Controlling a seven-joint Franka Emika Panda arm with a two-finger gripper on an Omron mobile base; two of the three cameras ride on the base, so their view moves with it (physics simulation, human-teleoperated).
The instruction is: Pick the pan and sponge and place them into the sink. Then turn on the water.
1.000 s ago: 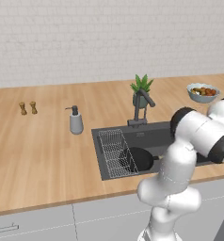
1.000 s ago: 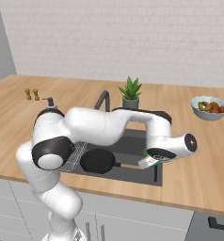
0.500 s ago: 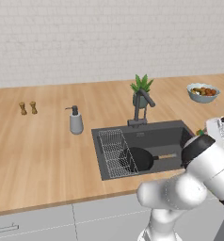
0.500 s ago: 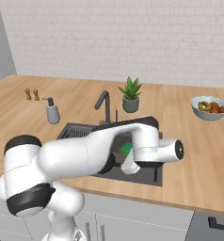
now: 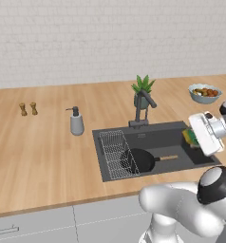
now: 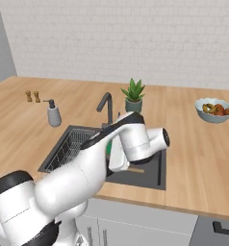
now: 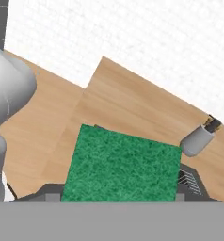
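— One thing held? We see the end effector (image 5: 193,137) gripping the sponge (image 7: 123,167), over the sink (image 5: 157,137) at its 3 o'clock end.
— And the pan (image 5: 139,160) lies in the sink beside the rack (image 5: 112,154).

Hand (image 5: 194,137) w/ sponge (image 5: 189,137) swung left, over sink (image 5: 148,135).

The sponge (image 7: 121,164) was cut off at 6 o'clock in the hand view, hiding the fingertips. In the right base view the arm covered most of the sink (image 6: 155,174). The pan (image 5: 139,160) sat partly behind the wire rack (image 5: 114,154).
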